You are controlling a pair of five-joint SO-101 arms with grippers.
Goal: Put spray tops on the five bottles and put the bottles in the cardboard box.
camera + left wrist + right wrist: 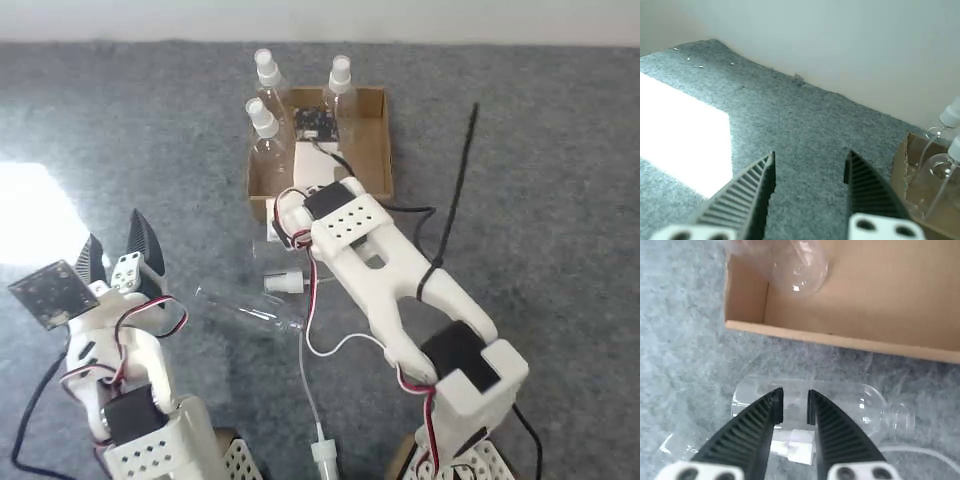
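Bright and soft all over, like daylight. Strongest at the left of the high view: glaring white on a sunny patch (25, 205) of the grey mat (560, 150), washed out to plain white. Same glare in the left wrist view. Only faint, pale shadows anywhere. Tiny shiny glints on the clear bottles (850, 400) in the right wrist view.

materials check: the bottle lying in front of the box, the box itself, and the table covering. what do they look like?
Lying bottle: clear and glossy, likely plastic. The covering shows through it, with bright highlights. Glass is not ruled out.
Box: matte brown cardboard, with a raw edge on the wall.
Table covering: grey, fuzzy and mottled. It looks like felt or low carpet.
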